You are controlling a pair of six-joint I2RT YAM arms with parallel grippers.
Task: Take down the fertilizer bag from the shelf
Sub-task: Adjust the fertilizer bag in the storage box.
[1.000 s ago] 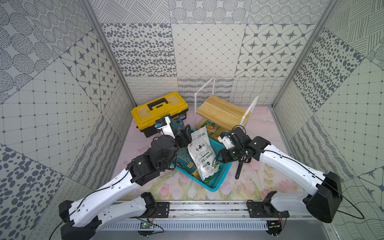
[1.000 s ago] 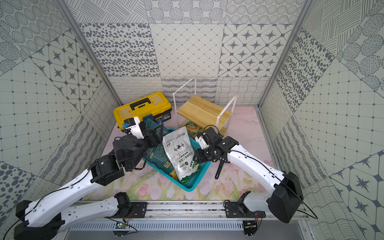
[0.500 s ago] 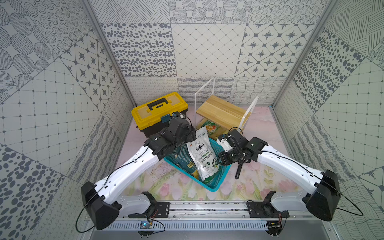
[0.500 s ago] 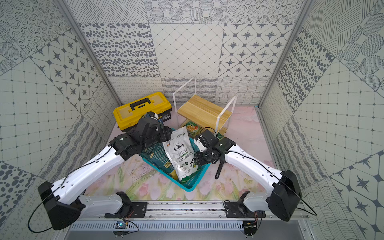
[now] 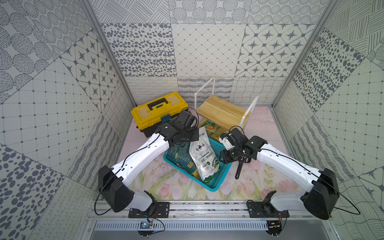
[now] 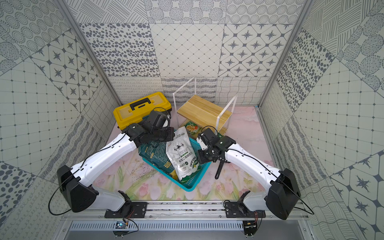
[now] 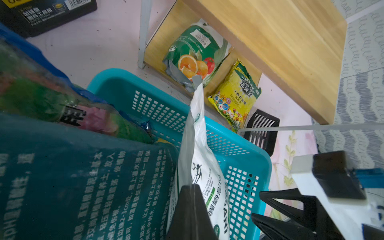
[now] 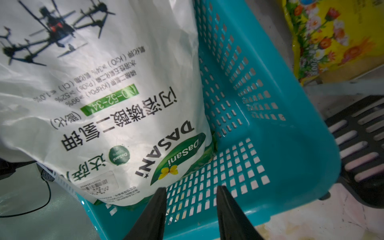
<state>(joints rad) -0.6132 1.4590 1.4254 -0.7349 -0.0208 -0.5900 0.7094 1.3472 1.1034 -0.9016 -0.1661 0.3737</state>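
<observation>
The left gripper point(image 7: 192, 190) was fully clenched. Its closed tips met the side edge of the white plastic fertilizer bag with a drone picture point(image 5: 204, 158), and it looked like a pinch on that thin edge. This bag stood in the teal perforated plastic basket point(image 5: 214, 186). Its top leaned toward the small shelf of light wooden boards between thin white side panels point(image 5: 220, 112), and it rested on no board. I therefore judged the step in hand to be the grasp of this bag, which was already off the shelf. The next move would call for a slow pull, because the film edge could slip out. The right gripper point(image 8: 191, 188) was half spread and empty, close to the basket wall beside the bag's lower end. A green bag with oranges point(image 7: 197, 56) and a yellow flowered bag point(image 7: 234, 97) lay on the lower board.
</observation>
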